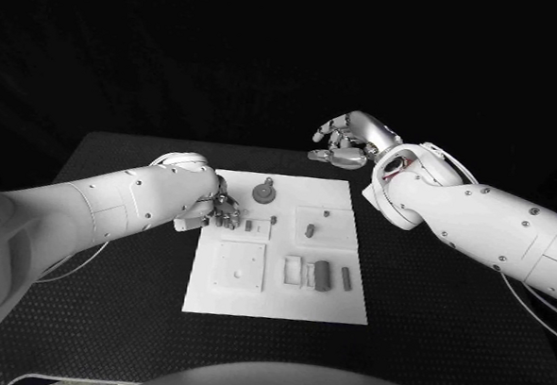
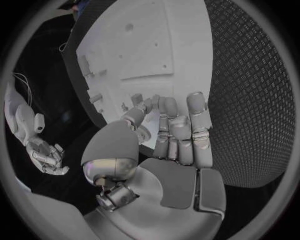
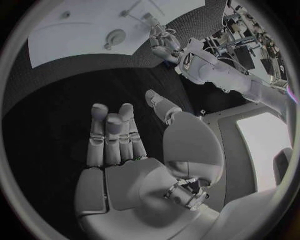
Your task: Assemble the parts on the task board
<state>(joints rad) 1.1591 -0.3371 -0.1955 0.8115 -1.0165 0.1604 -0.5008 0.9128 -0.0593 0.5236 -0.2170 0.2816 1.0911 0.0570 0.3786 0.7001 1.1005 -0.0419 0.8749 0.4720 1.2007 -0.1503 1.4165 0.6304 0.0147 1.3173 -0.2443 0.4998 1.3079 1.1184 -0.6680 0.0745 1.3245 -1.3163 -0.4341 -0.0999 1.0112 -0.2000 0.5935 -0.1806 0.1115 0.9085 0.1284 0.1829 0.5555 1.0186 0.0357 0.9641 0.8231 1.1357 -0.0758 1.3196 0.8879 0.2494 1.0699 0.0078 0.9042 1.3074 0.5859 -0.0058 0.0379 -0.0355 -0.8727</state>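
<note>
The white task board [image 1: 280, 293] lies in the middle of the black table. Grey parts rest on it: a round knobbed piece [image 1: 265, 191] near the far edge, a block [image 1: 313, 227] to the right of centre, and several upright pieces [image 1: 322, 274] in the near half. My left hand [image 1: 222, 209] hovers at the board's left edge, its fingers [image 2: 178, 132] curled over the board [image 2: 156, 45], most likely with a small piece held in them. My right hand [image 1: 353, 140] is raised beyond the board's far edge, its palm [image 3: 125, 165] bare.
A square recess [image 1: 240, 266] sits in the board's near left part. Small pieces [image 1: 250, 225] stand close to my left fingertips. Black table [image 1: 456, 309] runs round the board on all sides. The right forearm [image 1: 494, 224] crosses above the table's right side.
</note>
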